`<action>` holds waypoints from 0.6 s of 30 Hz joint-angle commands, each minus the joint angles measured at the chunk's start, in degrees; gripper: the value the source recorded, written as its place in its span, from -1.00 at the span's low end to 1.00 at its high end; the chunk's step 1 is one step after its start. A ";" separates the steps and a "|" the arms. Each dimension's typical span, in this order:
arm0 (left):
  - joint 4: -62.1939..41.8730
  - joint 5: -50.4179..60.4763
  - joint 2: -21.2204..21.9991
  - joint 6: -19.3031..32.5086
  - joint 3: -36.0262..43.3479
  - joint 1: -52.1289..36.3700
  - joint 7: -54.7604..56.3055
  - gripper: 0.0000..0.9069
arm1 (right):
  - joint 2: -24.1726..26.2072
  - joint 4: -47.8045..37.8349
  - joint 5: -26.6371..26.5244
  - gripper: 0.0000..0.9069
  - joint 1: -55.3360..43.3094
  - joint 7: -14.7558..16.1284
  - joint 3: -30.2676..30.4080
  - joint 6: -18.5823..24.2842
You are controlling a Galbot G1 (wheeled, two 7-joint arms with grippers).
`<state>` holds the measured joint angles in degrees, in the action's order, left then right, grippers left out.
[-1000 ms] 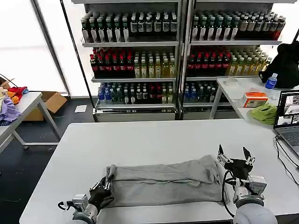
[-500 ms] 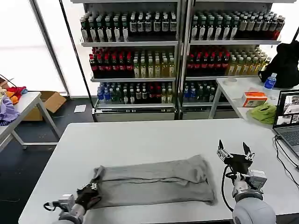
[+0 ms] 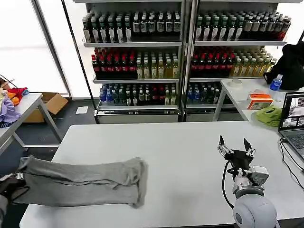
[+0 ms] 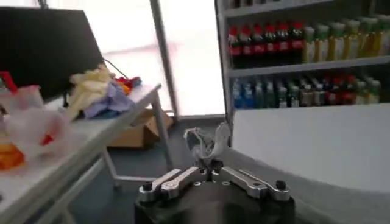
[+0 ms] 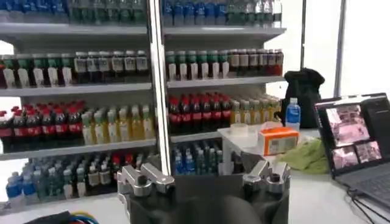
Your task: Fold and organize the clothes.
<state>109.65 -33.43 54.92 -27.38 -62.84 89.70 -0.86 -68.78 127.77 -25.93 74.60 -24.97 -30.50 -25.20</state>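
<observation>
Folded shirt [image 3: 80, 183] lay as a long grey band along the desk's [image 3: 180, 142] near-left part, one end hanging past the left edge, the other end finishing well short of the desk's middle. Left gripper [image 3: 10, 184] sat just off the left edge at that overhanging end; in the left wrist view its fingers [image 4: 210, 159] were pinched closed on a small bunch of grey cloth, so it had the shirt by the end. Right gripper [image 3: 236, 151] stood above the near-right part of the desk, fingers up and spread, nothing between them, well apart from the shirt. Collar, print and trim were not visible; folds hid them. Judgement: lengthwise folding looked done, and the step in hand was shifting the band sideways, likely toward the left side for placing or for a crosswise fold. Next move would call for the left gripper to bring the held end back over the desk surface so nothing dangles, set it flat, then let go. If a crosswise fold is wanted, the right gripper would need to travel a long way across to reach the free end.
</observation>
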 commanded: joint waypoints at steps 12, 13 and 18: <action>12.41 10.89 13.36 -2.64 27.64 -3.05 5.20 -1.00 | -1.05 6.62 -0.64 1.00 7.14 -0.51 -2.74 -0.33; 12.36 10.74 13.44 -2.87 28.53 -3.56 5.63 -1.00 | -1.27 6.65 -0.40 1.00 7.53 -0.53 -2.79 -0.17; 13.11 8.71 12.74 -4.13 31.85 -4.77 7.31 -1.00 | -2.18 6.86 0.26 1.00 9.43 -0.60 -3.62 0.24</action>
<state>119.02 -26.02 63.52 -29.53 -44.65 87.23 3.31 -70.20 133.00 -26.01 80.67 -25.50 -33.39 -25.11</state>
